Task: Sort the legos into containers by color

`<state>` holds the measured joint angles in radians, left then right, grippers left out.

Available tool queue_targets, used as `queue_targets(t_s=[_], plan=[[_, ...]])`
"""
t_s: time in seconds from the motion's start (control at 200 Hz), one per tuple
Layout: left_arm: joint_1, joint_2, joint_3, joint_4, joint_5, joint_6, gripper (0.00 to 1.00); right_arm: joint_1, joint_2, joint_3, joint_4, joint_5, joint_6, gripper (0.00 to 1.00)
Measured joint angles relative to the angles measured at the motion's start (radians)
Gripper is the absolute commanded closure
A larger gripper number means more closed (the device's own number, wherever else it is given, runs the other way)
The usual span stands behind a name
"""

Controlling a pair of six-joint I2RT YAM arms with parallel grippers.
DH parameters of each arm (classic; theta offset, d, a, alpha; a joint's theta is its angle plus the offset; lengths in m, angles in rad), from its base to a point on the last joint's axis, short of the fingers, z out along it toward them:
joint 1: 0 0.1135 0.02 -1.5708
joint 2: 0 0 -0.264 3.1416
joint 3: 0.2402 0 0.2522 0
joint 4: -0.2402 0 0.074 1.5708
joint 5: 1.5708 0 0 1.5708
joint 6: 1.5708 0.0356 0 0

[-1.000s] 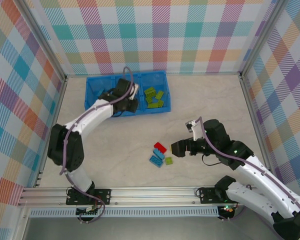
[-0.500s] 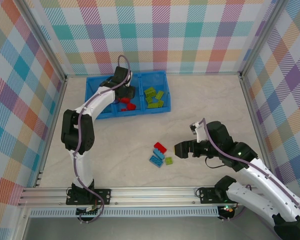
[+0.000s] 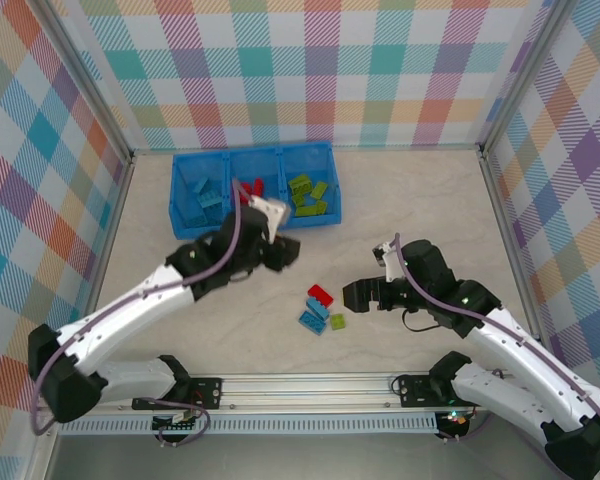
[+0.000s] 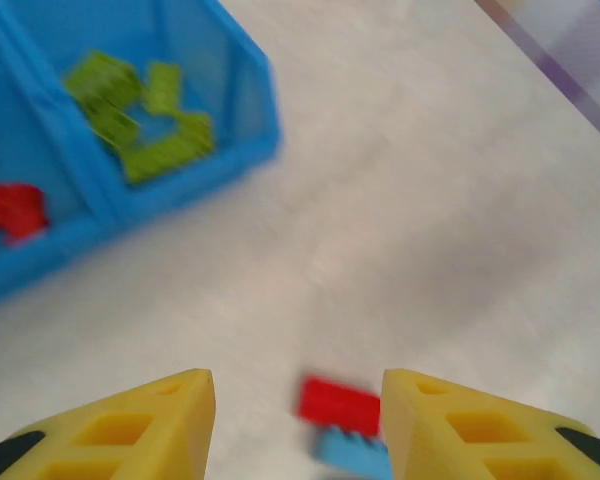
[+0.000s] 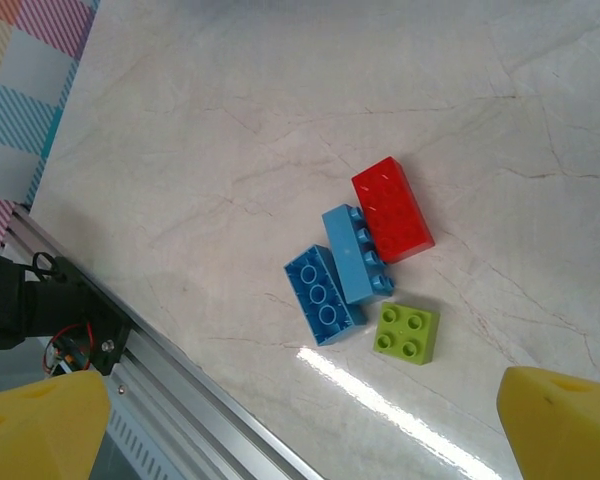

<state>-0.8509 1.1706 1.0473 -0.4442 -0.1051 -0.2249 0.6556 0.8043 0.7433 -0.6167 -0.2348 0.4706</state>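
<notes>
Having left the tray [image 3: 173,195], the left gripper [image 4: 295,380] is hovering open and empty between it and the four loose legos [image 5: 392,208] on the table [image 3: 430,200]; the right gripper [image 3: 348,295] is gaping empty beside them.

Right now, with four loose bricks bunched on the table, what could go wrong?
The red brick touches a blue brick, with the green brick close by, so closing on one may drag a wrong-coloured neighbour. The left tool and right tool, both open, flank that cluster and could collide.
</notes>
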Motion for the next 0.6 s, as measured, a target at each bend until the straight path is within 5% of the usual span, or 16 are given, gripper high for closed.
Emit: queue_targets(t_s=[0.09,0.27,0.6], plan=[[-0.143,-0.034,-0.097,-0.025,-0.052,-0.084,0.48,0.000,0.000,-0.011,0.010,0.008,-0.006,0.00],[-0.314,0.012,-0.212,-0.024,-0.123,-0.256,0.01,0.000,0.008,-0.023,0.053,0.010,-0.007,0.00],[-0.330,0.388,-0.137,0.014,-0.114,-0.254,0.00,0.000,-0.013,-0.031,0.061,0.008,-0.007,0.00]])
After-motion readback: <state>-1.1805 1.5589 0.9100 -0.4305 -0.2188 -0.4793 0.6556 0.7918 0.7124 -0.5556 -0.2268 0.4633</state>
